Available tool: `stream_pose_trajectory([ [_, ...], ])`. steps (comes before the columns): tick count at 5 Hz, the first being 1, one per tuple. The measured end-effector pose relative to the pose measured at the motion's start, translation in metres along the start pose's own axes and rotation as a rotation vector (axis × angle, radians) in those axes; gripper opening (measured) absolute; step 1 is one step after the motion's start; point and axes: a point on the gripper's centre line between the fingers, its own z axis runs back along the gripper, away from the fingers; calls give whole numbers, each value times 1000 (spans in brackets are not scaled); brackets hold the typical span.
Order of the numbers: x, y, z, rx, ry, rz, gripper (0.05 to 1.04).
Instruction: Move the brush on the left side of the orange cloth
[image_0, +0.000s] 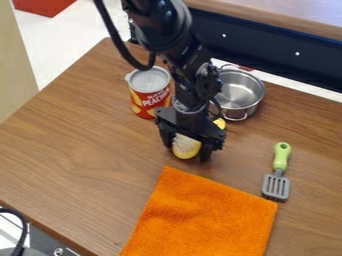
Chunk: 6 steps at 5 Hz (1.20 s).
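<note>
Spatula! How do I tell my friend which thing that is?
On the brown wooden table, find the big orange cloth and go to its right-hand corner. Just above that corner lies the slotted spatula, its gray head toward the cloth. Unlike the shiny metal pot farther back, it has a light green handle.

The tabletop (73, 130) carries one brush (186, 146), one orange cloth (200, 217), one can (149, 92), one metal pot (239, 92) and one spatula (277, 185): five things of five kinds, with no kind doubled. Above them there is one robot arm (163, 25) with one tool (187, 151). One red object (41, 6) shows at the upper left, beyond the tabletop.
</note>
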Motion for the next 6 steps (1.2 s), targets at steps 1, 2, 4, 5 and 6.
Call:
stream_pose_trajectory([
  [1,-1,1,-1,-31,5,6,977],
  [2,-4,2,-1,-67,25,12,772],
  [4,-17,10,9,-22,131,109,762],
  [5,-23,10,23,-17,112,212,762],
  [6,-33,7,39,-17,60,430,762],
])
